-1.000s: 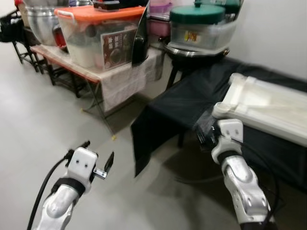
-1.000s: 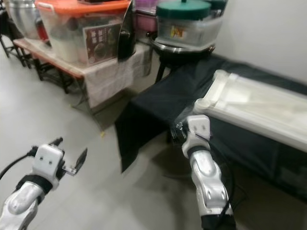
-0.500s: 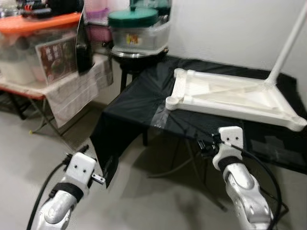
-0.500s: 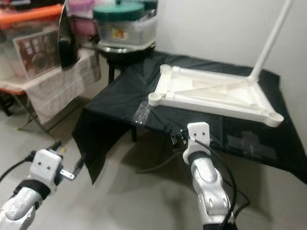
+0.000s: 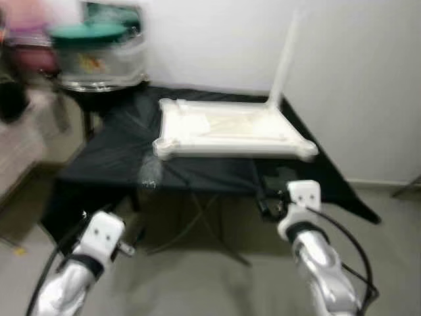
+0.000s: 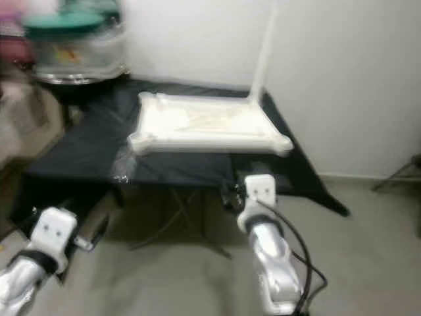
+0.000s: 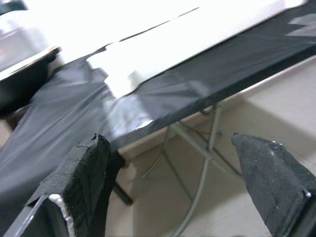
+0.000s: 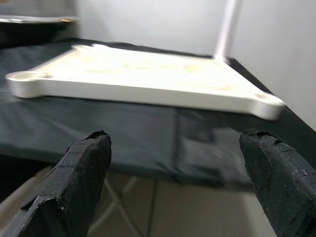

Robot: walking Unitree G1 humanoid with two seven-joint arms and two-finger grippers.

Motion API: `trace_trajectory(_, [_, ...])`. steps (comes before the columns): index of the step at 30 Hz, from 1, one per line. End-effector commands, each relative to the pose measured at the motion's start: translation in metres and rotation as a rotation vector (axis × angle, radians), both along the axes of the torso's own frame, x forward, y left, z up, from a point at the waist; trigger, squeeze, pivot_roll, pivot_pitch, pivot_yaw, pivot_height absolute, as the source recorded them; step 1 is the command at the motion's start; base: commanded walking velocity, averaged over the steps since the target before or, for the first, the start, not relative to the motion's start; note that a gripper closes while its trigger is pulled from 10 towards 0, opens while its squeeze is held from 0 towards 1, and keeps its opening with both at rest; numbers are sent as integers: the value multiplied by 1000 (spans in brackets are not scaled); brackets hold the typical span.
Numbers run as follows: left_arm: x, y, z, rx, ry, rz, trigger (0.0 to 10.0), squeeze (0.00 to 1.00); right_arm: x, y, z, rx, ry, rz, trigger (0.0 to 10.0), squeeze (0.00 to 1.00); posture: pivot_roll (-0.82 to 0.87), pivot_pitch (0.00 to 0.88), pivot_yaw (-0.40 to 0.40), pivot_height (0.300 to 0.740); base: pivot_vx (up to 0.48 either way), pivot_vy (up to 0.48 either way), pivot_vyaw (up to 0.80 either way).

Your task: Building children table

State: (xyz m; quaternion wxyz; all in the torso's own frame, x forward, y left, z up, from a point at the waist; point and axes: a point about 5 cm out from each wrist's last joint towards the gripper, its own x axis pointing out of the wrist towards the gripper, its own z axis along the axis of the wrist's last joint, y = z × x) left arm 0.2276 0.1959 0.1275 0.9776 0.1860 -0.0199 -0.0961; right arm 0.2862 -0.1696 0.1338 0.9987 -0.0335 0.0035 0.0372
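A white children's table top (image 5: 230,128) lies upside down on a black-draped folding table (image 5: 112,155). One white leg (image 5: 284,59) stands up from its far right corner. Both my arms are held low in front of the draped table, short of its near edge. My left gripper (image 7: 165,140) is open with nothing between its fingers, facing the near left corner of the white top (image 7: 123,74). My right gripper (image 8: 175,134) is open too, level with the white top's near edge (image 8: 138,91). In the head view the right gripper (image 5: 266,201) sits just below the cloth's front edge.
A clear container with a green lid (image 5: 99,52) stands on a dark stand at the back left. A white wall (image 5: 355,79) runs behind and to the right. Metal folding legs (image 7: 197,163) cross under the cloth. A shiny tape patch (image 5: 150,178) marks the cloth's front.
The whole picture has swung: the camera turned right, so the draped table and white top now sit centred and the cluttered shelves have slid off left. Both arms have turned along with the camera.
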Motion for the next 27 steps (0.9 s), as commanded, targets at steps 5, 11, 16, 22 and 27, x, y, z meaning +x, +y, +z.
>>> trace_trajectory(5, [0,-4,-1,5,-3,-19,10000,0,1,-8,-3,-27,26,-28,10000,0,1,0,-41,740,0,0,-800])
trace_trajectory(11, [1,-3,0,8,-6,-20,10000,0,0,-7,-11,-33,56,-27,10000,0,3,0,-42,740,0,0,-800])
trace_trajectory(16, [2,-4,0,5,-6,-21,10000,0,0,-7,-9,-34,53,-26,10000,0,-2,0,-41,740,0,0,-800])
trace_trajectory(22, [1,-6,-2,1,-4,-25,10000,0,-1,-9,-10,-46,61,-30,10000,0,-12,0,-37,740,0,0,-800])
trace_trajectory(27, [2,-5,-2,2,-4,-26,10000,0,-1,-10,-12,-64,68,-38,10000,0,-9,0,-36,740,0,0,-736])
